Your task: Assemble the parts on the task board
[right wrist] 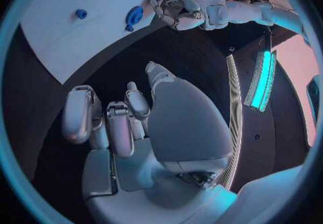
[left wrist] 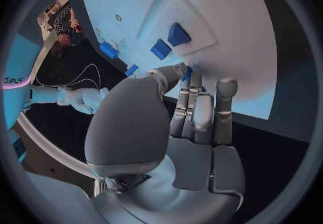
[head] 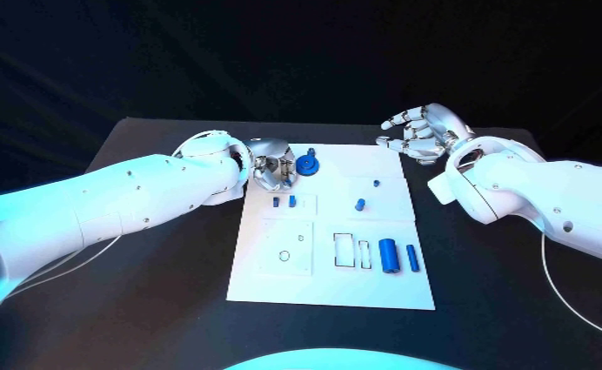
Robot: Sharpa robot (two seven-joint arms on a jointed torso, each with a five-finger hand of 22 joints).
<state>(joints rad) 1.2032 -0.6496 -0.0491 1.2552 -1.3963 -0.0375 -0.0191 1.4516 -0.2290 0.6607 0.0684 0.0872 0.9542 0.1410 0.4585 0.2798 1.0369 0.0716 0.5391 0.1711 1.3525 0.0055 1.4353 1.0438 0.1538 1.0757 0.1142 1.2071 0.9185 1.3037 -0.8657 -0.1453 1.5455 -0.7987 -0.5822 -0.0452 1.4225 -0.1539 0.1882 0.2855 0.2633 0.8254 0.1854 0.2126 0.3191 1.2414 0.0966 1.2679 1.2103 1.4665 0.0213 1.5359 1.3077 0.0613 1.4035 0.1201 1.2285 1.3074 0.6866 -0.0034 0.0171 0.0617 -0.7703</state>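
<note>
Your left hand (head: pixel 271 170) sits at the far-left edge of the task board (head: pixel 329 292), fingers curled down beside the round blue part (head: pixel 307 164). You can't tell whether it grips that part or only touches it. If the hold is loose, the part may tip or skid off the far edge onto the tabletop (head: pixel 163 213). Two small blue pegs (head: pixel 284 201) stand just near of that hand, so a sideways sweep would knock them.

Your right hand (head: pixel 420 135) hovers off the board's far-right corner, fingers apart, holding nothing. It has open room there. The two blue cylinders (head: pixel 397 255) lie near-right on the board, well apart from both hands. A small peg (head: pixel 360 205) stands mid-board, close to any reach inward from the right.
</note>
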